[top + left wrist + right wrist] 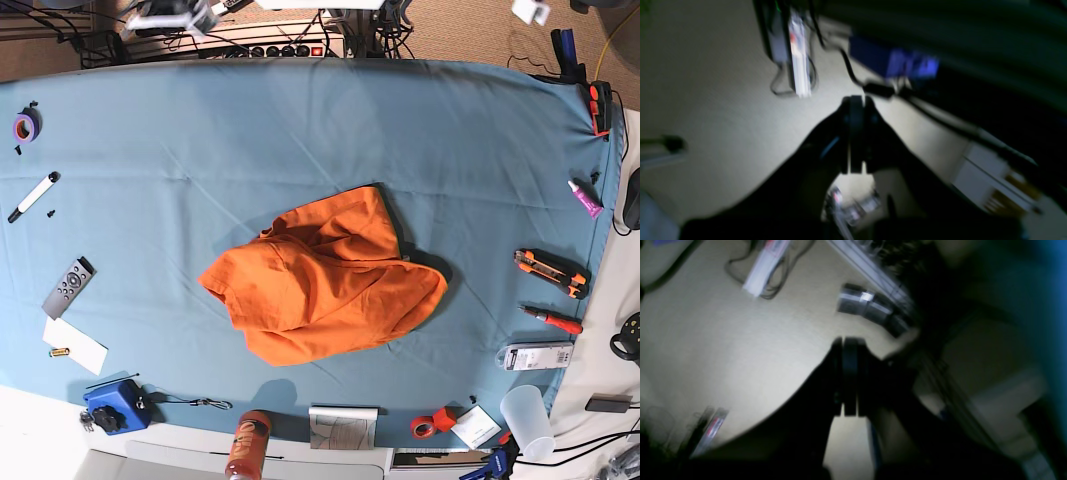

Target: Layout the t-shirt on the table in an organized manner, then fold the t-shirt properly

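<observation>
Teal-blue cloth covers the big table (480, 130), and the orange t-shirt (325, 280) lies near its middle in a soft, crumpled heap, not spread flat yet. Its long way runs slanted — from the lower left up to the upper right in the base view. Only the blurred tips of both arms show at the top edge of that view, so it is hard to say which one is nearer the shirt; both look about equally far off. Both wrist views are blurry and look down at a pale floor with cables, not at the shirt. The left gripper (856, 100) has its jaws pressed together with nothing between them, and the right gripper (849, 340) is the same — closed and empty. My guess is that both arms must come up and over the table edge first, since the shirt lies well apart from them. Small tools, a remote control (68, 286) and a marker pen (33, 196) sit near the table edges. No writing or brand can be read anywhere
</observation>
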Motion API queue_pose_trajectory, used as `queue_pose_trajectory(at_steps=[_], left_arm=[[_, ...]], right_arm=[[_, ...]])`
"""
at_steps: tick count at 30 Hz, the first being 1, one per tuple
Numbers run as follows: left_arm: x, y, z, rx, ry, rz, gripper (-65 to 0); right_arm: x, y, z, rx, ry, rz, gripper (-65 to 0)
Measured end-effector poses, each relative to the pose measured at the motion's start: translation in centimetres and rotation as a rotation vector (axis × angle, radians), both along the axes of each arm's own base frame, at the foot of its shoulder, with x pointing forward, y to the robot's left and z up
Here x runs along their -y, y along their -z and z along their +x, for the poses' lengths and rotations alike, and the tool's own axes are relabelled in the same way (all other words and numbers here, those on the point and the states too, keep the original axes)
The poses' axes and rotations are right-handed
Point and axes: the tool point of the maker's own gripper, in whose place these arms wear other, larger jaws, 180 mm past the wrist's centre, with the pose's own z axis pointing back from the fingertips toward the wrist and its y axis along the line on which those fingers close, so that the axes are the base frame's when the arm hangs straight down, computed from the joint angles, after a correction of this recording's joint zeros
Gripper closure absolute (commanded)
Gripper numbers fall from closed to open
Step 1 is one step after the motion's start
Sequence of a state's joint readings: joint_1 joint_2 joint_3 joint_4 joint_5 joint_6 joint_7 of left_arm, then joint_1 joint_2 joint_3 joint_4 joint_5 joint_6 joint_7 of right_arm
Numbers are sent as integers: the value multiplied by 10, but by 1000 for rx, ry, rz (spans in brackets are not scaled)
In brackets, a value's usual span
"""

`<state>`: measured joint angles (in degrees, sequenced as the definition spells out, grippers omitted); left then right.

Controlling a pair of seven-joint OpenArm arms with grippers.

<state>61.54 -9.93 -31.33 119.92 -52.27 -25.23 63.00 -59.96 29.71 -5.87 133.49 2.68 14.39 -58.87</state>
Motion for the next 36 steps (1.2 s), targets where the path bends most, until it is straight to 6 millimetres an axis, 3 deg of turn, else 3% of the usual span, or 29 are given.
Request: queue_pose_trajectory(at_steps=[6, 10, 18, 20, 21, 22, 24, 25, 27, 31, 34, 36], left_arm=[[7, -35, 71, 343, 44, -2, 0], [8, -53, 119, 531, 38, -12, 0], [-3, -88, 198, 834, 14, 62, 0], [-4, -93, 209, 866, 21, 80, 0], [-4, -95, 213, 881, 22, 86, 0], [-4, -98, 217, 896, 21, 86, -12], [-4, -102, 222, 915, 20, 85, -121], [-4, -103, 224, 924, 17, 85, -170], [-8, -108, 228, 964, 6, 107, -211], [-20, -115, 239, 1051, 24, 233, -211], [-14, -110, 248, 1055, 82, 288, -211], [-9, -109, 254, 1055, 69, 293, -211]], right_arm=[[26, -16, 48, 164, 42, -50, 0], [33, -29, 88, 292, 55, -59, 0], [35, -53, 141, 463, 50, -71, 0], [37, -58, 150, 498, 47, -86, 0], [38, -59, 152, 505, 47, -91, -35], [38, -60, 152, 506, 47, -89, -119], [36, -59, 152, 506, 48, -81, -254], [34, -60, 152, 513, 50, -72, -270], [28, -63, 157, 547, 47, -42, -270], [29, -83, 185, 669, 156, 0, -270], [20, -105, 213, 762, 177, 86, -270], [15, -101, 228, 767, 211, 153, -270]])
